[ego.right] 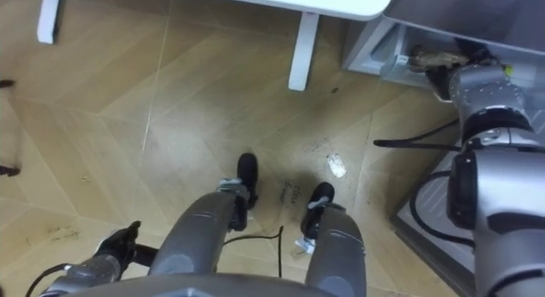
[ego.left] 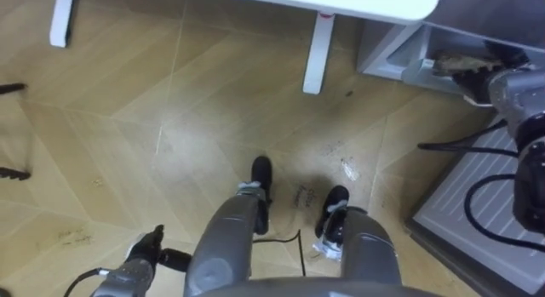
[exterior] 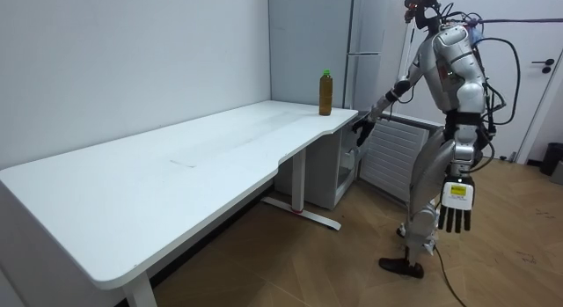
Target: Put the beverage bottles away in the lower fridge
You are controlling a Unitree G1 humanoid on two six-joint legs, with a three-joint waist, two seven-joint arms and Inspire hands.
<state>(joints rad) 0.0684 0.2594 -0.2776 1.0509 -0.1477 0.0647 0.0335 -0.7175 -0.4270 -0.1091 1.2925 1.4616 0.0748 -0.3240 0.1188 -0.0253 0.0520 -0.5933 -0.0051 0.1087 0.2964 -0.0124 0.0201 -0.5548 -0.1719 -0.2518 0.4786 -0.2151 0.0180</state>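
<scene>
Room view: the robot stands on the wooden floor at the far end of a long white desk [exterior: 176, 175], beside a tall grey fridge [exterior: 369, 43]. The drink, a bottle [exterior: 325, 92] with a green cap and brown liquid, stands upright on the far corner of the desk top.

The right hand [exterior: 361, 128] is stretched forward and is lower than the desk top, just off that corner, at the open lower compartment of the fridge. The bottle is above this hand and toward the room view's left, near it but not touching. Whether the fingers of this hand are spread or curled I cannot tell; in the eye views it is a dark shape at the compartment's open edge.

The left hand [exterior: 456, 217] hangs down beside the thigh, well apart from the bottle, with straight fingers pointing to the floor and nothing in it.
</scene>
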